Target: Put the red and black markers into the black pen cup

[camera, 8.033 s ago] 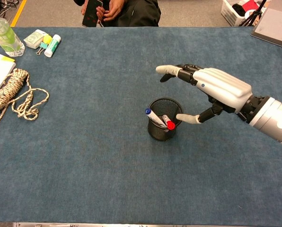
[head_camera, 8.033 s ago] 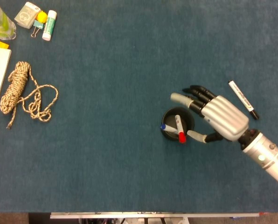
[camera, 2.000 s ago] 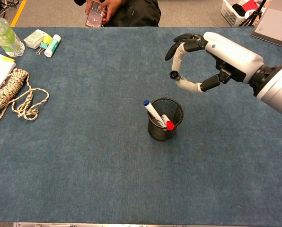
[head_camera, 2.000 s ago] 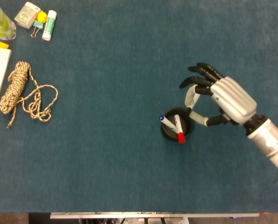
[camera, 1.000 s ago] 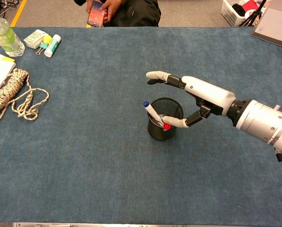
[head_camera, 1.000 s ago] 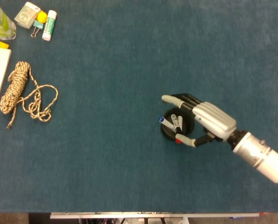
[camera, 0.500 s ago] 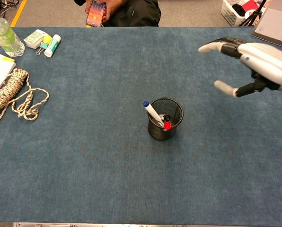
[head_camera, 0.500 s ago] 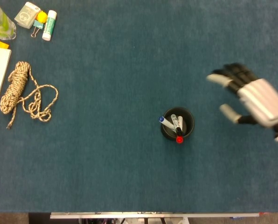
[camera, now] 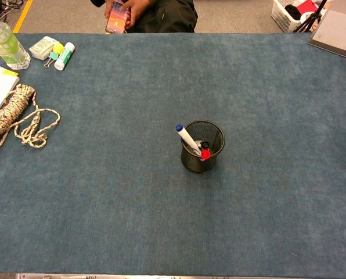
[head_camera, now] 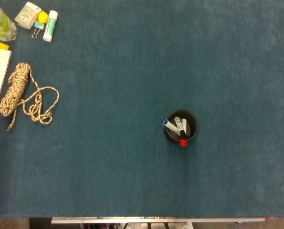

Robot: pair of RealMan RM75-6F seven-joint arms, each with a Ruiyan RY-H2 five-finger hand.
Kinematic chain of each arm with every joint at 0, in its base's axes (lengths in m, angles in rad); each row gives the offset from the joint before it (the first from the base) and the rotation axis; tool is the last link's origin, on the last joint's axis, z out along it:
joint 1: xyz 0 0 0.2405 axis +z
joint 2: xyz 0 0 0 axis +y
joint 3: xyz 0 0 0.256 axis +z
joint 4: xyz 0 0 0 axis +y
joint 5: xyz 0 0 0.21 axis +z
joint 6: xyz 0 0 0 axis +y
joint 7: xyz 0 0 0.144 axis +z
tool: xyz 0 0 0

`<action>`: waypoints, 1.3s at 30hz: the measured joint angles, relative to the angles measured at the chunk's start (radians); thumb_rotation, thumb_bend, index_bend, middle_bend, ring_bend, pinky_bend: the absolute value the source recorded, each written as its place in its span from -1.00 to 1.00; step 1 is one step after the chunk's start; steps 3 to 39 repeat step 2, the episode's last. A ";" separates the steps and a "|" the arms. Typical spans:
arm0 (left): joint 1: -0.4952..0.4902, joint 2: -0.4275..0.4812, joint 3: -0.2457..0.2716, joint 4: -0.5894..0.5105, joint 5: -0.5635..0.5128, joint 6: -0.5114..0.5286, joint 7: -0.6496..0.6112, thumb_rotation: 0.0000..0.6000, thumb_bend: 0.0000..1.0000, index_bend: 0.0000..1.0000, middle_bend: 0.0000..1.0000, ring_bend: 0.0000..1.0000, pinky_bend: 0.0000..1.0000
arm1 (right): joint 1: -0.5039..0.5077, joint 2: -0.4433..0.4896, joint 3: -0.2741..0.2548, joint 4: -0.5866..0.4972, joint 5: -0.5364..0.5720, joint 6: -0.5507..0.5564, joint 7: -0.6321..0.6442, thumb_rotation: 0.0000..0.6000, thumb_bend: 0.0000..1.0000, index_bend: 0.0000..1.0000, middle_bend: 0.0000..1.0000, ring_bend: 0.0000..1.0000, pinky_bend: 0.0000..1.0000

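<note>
Head view shows the right robot hand gone from sight since a moment ago, its state untellable, leaving the red marker (head_camera: 183,141) and black marker (head_camera: 182,125) standing in the cup (head_camera: 192,119), so the task looks complete.

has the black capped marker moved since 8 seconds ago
Yes. Eight seconds ago it lay on the blue mat to the right of the black mesh pen cup; now the black-capped marker stands inside that cup, beside the red-capped marker and the blue-capped marker.
</note>
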 measured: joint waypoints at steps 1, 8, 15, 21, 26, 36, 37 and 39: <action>-0.002 -0.001 0.000 -0.001 -0.001 -0.002 0.001 1.00 -0.06 -0.36 -0.39 -0.41 -0.74 | -0.015 0.005 -0.003 -0.001 -0.002 0.010 0.005 1.00 -0.24 -0.53 -0.64 -1.00 -1.00; -0.004 -0.001 0.000 -0.001 -0.002 -0.005 0.003 1.00 -0.06 -0.36 -0.39 -0.41 -0.74 | -0.024 0.007 -0.005 0.000 -0.004 0.016 0.009 1.00 -0.24 -0.53 -0.64 -1.00 -1.00; -0.004 -0.001 0.000 -0.001 -0.002 -0.005 0.003 1.00 -0.06 -0.36 -0.39 -0.41 -0.74 | -0.024 0.007 -0.005 0.000 -0.004 0.016 0.009 1.00 -0.24 -0.53 -0.64 -1.00 -1.00; -0.004 -0.001 0.000 -0.001 -0.002 -0.005 0.003 1.00 -0.06 -0.36 -0.39 -0.41 -0.74 | -0.024 0.007 -0.005 0.000 -0.004 0.016 0.009 1.00 -0.24 -0.53 -0.64 -1.00 -1.00; -0.004 -0.001 0.000 -0.001 -0.002 -0.005 0.003 1.00 -0.06 -0.36 -0.39 -0.41 -0.74 | -0.024 0.007 -0.005 0.000 -0.004 0.016 0.009 1.00 -0.24 -0.53 -0.64 -1.00 -1.00; -0.004 -0.001 0.000 -0.001 -0.002 -0.005 0.003 1.00 -0.06 -0.36 -0.39 -0.41 -0.74 | -0.024 0.007 -0.005 0.000 -0.004 0.016 0.009 1.00 -0.24 -0.53 -0.64 -1.00 -1.00; -0.004 -0.001 0.000 -0.001 -0.002 -0.005 0.003 1.00 -0.06 -0.36 -0.39 -0.41 -0.74 | -0.024 0.007 -0.005 0.000 -0.004 0.016 0.009 1.00 -0.24 -0.53 -0.64 -1.00 -1.00; -0.004 -0.001 0.000 -0.001 -0.002 -0.005 0.003 1.00 -0.06 -0.36 -0.39 -0.41 -0.74 | -0.024 0.007 -0.005 0.000 -0.004 0.016 0.009 1.00 -0.24 -0.53 -0.64 -1.00 -1.00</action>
